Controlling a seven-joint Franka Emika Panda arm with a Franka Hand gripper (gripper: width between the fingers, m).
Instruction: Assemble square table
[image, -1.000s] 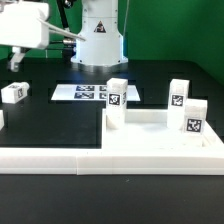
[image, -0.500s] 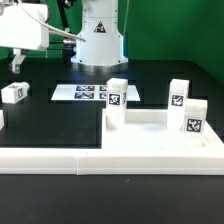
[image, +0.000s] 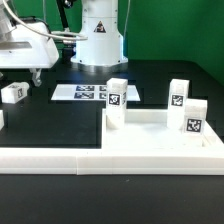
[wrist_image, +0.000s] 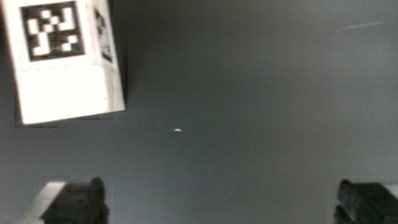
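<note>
The square table's white top (image: 150, 133) lies at the exterior view's right. Three tagged white legs (image: 116, 98) (image: 178, 98) (image: 192, 117) stand upright on it. A fourth leg (image: 14, 92) lies loose on the black table at the left. My gripper (image: 31, 75) hangs just above and to the right of this leg, open and holding nothing. The wrist view shows the same loose leg (wrist_image: 68, 62) with its tag, lying off to one side of the gripper (wrist_image: 222, 203). Only dark table shows between the fingertips (wrist_image: 75, 200).
The marker board (image: 88, 92) lies flat in front of the robot's base (image: 100, 40). Long white border bars (image: 50, 160) run along the front edge and meet the table top. Another white piece (image: 2, 118) shows at the left edge.
The gripper has come down and to the right, closer to the loose leg on the left. Its jaws stayed open. The parts have not moved.
</note>
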